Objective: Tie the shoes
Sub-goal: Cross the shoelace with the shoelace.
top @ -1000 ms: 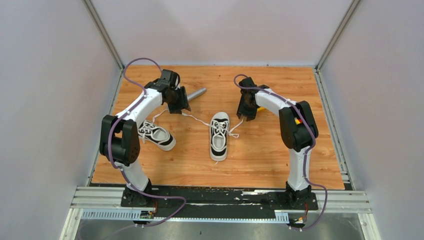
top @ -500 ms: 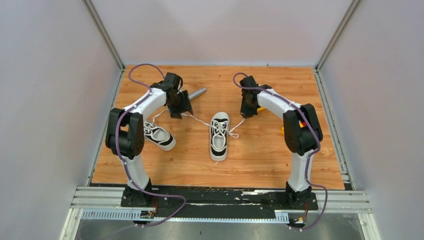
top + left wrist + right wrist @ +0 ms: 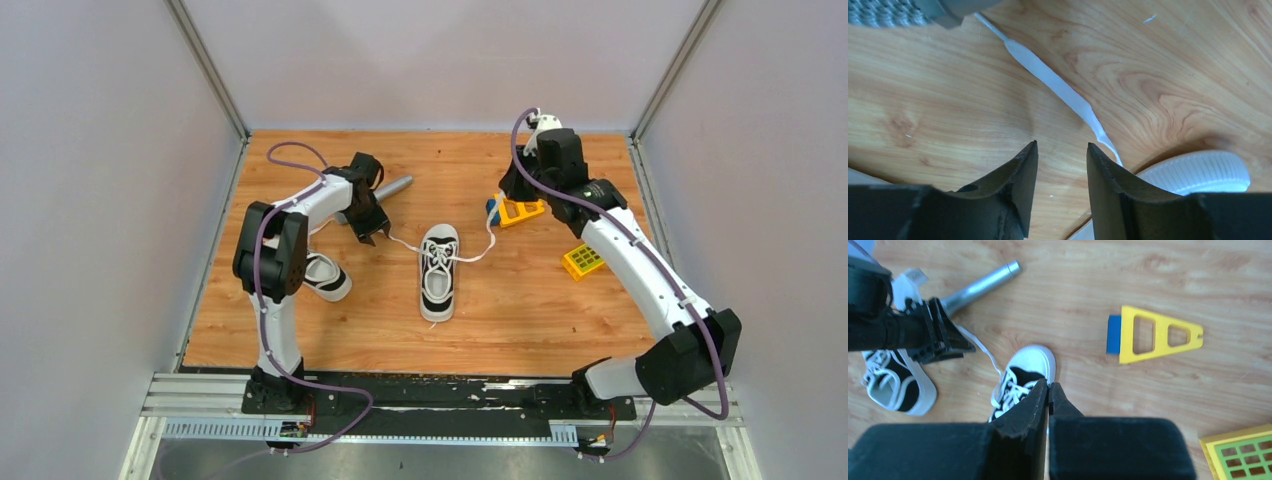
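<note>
One of the shoes [image 3: 438,270], black and white, lies mid-table with its toe pointing away; it also shows in the right wrist view [image 3: 1023,371]. The other shoe [image 3: 325,278] lies to its left, partly under my left arm. My left gripper [image 3: 372,236] is open just above the wood. The left lace [image 3: 1058,87] runs ahead of its jaws and past the right fingertip, not between them. My right gripper [image 3: 503,193] hangs high, shut [image 3: 1049,386] on the right lace [image 3: 489,238], which rises from the shoe.
A metal cylinder [image 3: 395,186] lies behind my left gripper. A yellow triangular piece with a blue end [image 3: 522,210] sits under my right gripper. A yellow-green grid block [image 3: 583,261] lies further right. Grey walls close in the wooden table [image 3: 520,320].
My right gripper has shut on the lace end and lifted up and back, drawing the lace off the table. My left gripper has shifted a little right and nearer, along the left lace.
</note>
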Robot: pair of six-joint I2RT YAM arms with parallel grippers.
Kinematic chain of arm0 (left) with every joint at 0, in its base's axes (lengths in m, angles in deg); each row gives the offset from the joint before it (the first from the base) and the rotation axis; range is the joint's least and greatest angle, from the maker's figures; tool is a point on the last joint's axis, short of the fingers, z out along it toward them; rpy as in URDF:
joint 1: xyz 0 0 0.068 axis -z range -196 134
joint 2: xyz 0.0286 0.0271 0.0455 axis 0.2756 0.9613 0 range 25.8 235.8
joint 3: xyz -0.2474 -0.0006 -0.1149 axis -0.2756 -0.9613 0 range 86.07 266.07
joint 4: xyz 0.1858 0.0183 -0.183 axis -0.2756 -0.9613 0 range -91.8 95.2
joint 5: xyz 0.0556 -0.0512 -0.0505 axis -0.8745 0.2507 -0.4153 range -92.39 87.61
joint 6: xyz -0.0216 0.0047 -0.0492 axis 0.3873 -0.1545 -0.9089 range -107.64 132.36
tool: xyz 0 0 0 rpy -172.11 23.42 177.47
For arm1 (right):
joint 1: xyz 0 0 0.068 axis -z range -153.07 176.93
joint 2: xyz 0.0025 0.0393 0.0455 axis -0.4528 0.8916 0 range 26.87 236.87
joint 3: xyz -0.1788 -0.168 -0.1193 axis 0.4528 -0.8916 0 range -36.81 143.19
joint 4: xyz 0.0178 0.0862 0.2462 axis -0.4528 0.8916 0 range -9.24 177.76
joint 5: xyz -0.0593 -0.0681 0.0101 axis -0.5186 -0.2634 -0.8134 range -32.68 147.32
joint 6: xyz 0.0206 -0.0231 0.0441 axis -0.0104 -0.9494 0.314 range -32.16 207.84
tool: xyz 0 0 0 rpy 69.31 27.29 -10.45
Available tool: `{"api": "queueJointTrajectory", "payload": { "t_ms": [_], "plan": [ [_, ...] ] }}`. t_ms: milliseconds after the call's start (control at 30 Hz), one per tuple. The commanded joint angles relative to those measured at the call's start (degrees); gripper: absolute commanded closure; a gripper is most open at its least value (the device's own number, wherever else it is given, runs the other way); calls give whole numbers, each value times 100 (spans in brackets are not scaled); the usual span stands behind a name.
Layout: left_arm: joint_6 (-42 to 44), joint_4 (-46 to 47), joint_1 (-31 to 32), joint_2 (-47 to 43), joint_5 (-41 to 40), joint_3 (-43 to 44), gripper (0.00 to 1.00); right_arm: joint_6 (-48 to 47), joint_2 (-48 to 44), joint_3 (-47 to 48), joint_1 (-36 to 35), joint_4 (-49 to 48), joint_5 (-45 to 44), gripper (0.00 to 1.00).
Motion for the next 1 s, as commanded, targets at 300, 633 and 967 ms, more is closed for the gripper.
{"api": "queueJointTrajectory", "payload": {
  "t_ms": [300,633,967],
  "plan": [
    [-989,-138,183,545,-606,824,54,-326,48,-317,2,428,797,100],
    [-1423,-442,200,299,-379,802,50,-304,22,-399,2,420,582,100],
    [-1229,-178,255,978,-909,1303,62,-414,109,-391,2,318,538,100]
  ]
}}
